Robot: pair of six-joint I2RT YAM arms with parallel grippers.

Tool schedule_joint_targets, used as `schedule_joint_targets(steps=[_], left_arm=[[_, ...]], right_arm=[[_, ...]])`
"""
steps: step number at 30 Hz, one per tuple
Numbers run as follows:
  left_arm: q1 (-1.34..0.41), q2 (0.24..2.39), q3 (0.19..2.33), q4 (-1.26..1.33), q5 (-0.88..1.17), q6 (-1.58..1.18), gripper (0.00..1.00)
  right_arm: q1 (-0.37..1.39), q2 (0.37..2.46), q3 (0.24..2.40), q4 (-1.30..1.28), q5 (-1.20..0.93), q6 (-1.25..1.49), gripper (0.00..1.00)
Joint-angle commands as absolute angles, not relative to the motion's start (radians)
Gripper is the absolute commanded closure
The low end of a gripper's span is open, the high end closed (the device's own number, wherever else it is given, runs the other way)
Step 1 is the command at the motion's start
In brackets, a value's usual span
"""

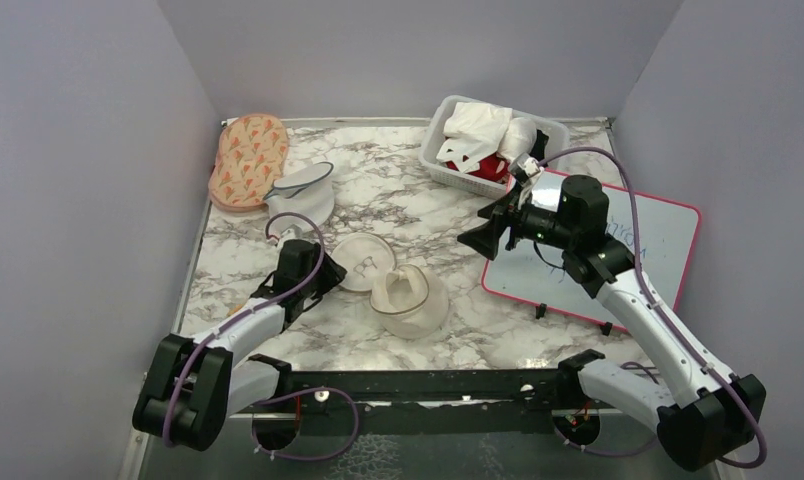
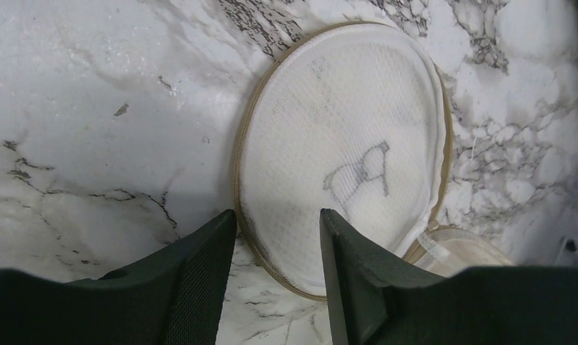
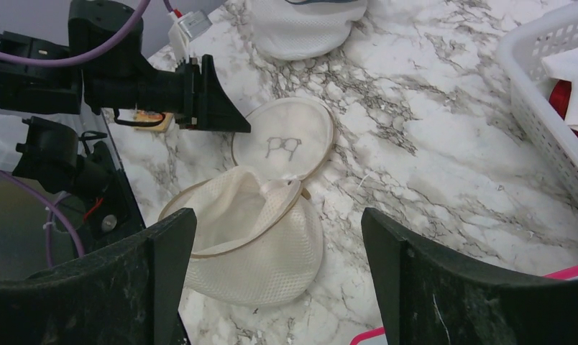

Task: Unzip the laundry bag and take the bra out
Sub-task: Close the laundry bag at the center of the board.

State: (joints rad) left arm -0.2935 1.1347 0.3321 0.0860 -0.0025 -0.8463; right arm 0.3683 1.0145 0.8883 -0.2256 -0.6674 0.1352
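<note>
Cream mesh marks the laundry bag (image 1: 408,305), which lies unzipped on the marble table (image 1: 398,190), left of centre and near the arms. It is spread like a clamshell. The flat half (image 2: 343,129) is laid face up with its small line drawing showing. The domed half (image 3: 257,244) is joined to it at a hinge on the near-right side. The long axis of the opened bag is thus run from far-left to near-right, and the mouth of the domed half is turned upward and leftward.

The left gripper (image 2: 277,219) is set over the near-left rim of the flat half, its jaws narrowed to a modest gap with the tan edge between them. No pinch on the rim can be made out. The placement is judged to be meant for steadying or lifting the bag.

The right gripper (image 3: 277,215) is held above the table to the right of the bag, jaws wide and nothing between them.

A white garment with thin straps, taken to be the bra (image 1: 478,125), is heaped in the white basket (image 1: 433,135) at the far right, above a red garment (image 1: 493,165). It is bundled, so its direction cannot be told. Removal is judged done.
</note>
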Motion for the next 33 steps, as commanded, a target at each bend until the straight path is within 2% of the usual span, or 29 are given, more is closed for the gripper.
schedule_joint_targets(steps=[1,4,10,16,21,27,33], left_arm=[[-0.289,1.128,0.259,0.118,-0.058,-1.035,0.59],[-0.287,1.14,0.271,0.11,-0.06,-1.047,0.61],[-0.285,1.13,0.254,0.116,-0.08,-1.052,0.74],[-0.277,1.141,0.241,0.175,-0.053,-1.024,0.99],[-0.269,1.058,0.249,0.239,-0.028,-0.932,1.0],[-0.268,0.802,0.22,0.35,-0.048,-0.809,1.0],[-0.269,0.641,0.222,0.434,0.119,-0.584,1.0]], right_arm=[[0.369,0.973,0.857,-0.155,-0.66,0.14,0.16],[0.369,0.978,0.852,-0.149,-0.665,0.146,0.16],[0.369,0.992,0.858,-0.161,-0.636,0.142,0.16],[0.369,0.98,0.862,-0.176,-0.614,0.137,0.16],[0.369,0.977,0.862,-0.187,-0.617,0.138,0.16],[0.369,0.974,0.853,-0.182,-0.616,0.144,0.16],[0.369,0.99,0.856,-0.201,-0.623,0.147,0.16]])
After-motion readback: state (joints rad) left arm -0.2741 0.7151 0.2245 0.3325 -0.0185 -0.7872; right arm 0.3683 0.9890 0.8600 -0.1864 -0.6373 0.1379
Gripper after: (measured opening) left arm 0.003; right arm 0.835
